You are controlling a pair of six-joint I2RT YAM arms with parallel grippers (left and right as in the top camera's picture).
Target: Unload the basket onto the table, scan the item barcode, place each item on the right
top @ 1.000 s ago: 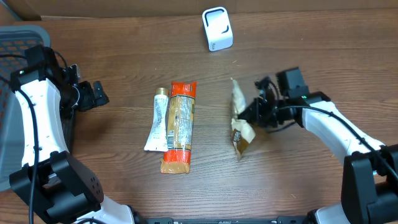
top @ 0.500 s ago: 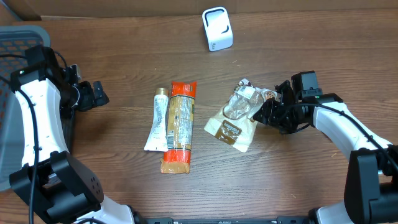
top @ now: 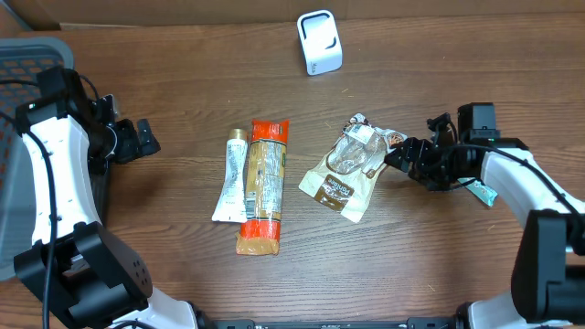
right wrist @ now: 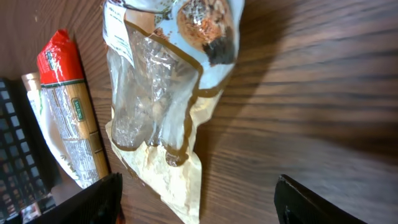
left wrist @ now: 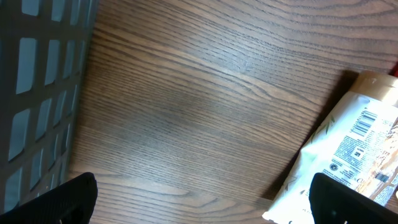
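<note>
Snack pouch [top: 347,174]: probably light, crinkly, floppy, so best pinch sealed edge. Right gripper [top: 407,157] gaping, empty; left gripper [top: 146,140] same.

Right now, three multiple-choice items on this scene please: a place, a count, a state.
1. Where is the white scanner? A) on the red packet B) far side of the table, apart from the packages C) beside the tube
2. How many packages lie on the table? A) one B) four C) six
3. The right fingers are: A) shut on the pouch B) shut on the tube C) open, gripping nothing
1 B: it stands alone. 2 B: tube, red packet, pouch, teal packet. 3 C: wide apart, nothing between them.
</note>
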